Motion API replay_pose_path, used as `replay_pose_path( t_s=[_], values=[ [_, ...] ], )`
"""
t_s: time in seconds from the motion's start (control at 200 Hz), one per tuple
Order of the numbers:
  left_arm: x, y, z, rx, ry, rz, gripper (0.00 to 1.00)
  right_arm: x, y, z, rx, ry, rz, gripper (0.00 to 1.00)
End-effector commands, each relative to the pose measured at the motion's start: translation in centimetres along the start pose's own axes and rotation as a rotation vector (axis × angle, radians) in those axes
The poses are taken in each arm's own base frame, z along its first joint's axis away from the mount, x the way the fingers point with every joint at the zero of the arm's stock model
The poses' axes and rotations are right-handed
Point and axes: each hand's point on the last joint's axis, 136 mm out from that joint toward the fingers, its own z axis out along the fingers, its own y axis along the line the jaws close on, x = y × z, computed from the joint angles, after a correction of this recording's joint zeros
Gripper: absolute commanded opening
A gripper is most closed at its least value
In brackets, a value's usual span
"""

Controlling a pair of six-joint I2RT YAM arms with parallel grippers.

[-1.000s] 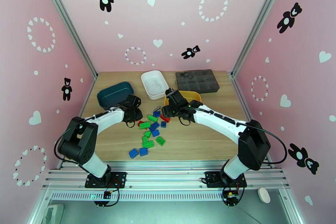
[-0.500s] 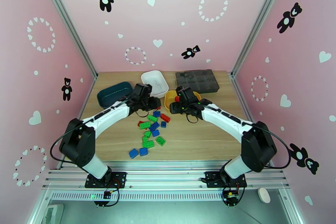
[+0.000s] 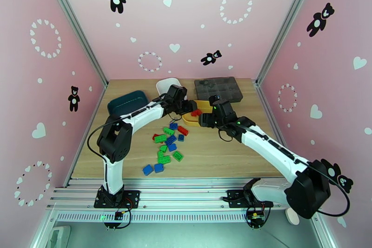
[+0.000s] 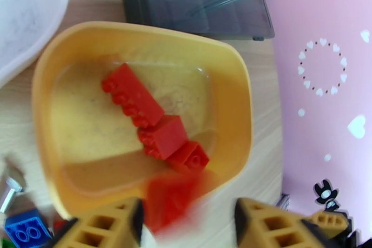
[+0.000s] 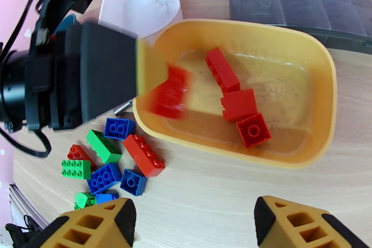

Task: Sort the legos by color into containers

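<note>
The yellow tray (image 4: pixel 139 30) holds three red legos (image 4: pixel 160 135). My left gripper (image 4: pixel 188 221) hangs over its near rim with jaws apart, and a blurred red brick (image 4: pixel 169 197) sits loose between the fingers. From the right wrist view that brick (image 5: pixel 169 93) is at the tray's left rim, beside a left finger (image 5: pixel 151 70). My right gripper (image 5: pixel 193 221) stands open and empty just in front of the yellow tray (image 5: pixel 325 104). From above, the left gripper (image 3: pixel 189 106) and right gripper (image 3: pixel 208 119) flank the tray (image 3: pixel 204 103). Loose red, green and blue legos (image 3: pixel 167 144) lie mid-table.
The white tray (image 3: pixel 165 85) sits behind the left arm and the teal tray (image 3: pixel 125 102) at the left. A dark grey organizer box (image 3: pixel 218 88) stands behind the yellow tray. A silver screw (image 5: pixel 122 107) lies by the tray's near-left rim.
My left arm swung from the pile to above the yellow tray and its jaws opened, letting the red brick go. My right gripper shifted to the right, off the tray.
</note>
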Motion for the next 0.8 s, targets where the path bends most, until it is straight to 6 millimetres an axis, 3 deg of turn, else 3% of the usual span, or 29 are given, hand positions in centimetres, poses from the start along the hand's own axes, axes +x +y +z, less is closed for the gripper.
replay_pose_path(
  t_s=[0.0, 0.21, 0.315, 0.581, 0.796],
  values=[
    [-0.7, -1.7, -1.1, 0.026, -0.032, 0.022, 0.77, 0.9, -0.8, -0.4, 0.027, 0.017, -0.007, 0.73],
    [-0.6, -1.1, -5.1, -0.051, -0.108, 0.072, 0.79, 1.2, 0.6, 0.5, -0.006, 0.044, -0.029, 0.71],
    [-0.1, 0.4, -7.7, -0.136, -0.160, 0.095, 0.79, 1.4, 2.1, 1.3, -0.013, 0.070, -0.074, 0.68],
    [1.9, 7.1, -14.0, -0.356, -0.252, 0.036, 0.79, 2.7, 7.6, 4.1, -0.031, 0.137, -0.222, 0.64],
    [3.8, 12.5, -16.8, -0.434, -0.276, -0.071, 0.81, 4.8, 11.5, 6.9, -0.060, 0.218, -0.312, 0.58]
  ],
)
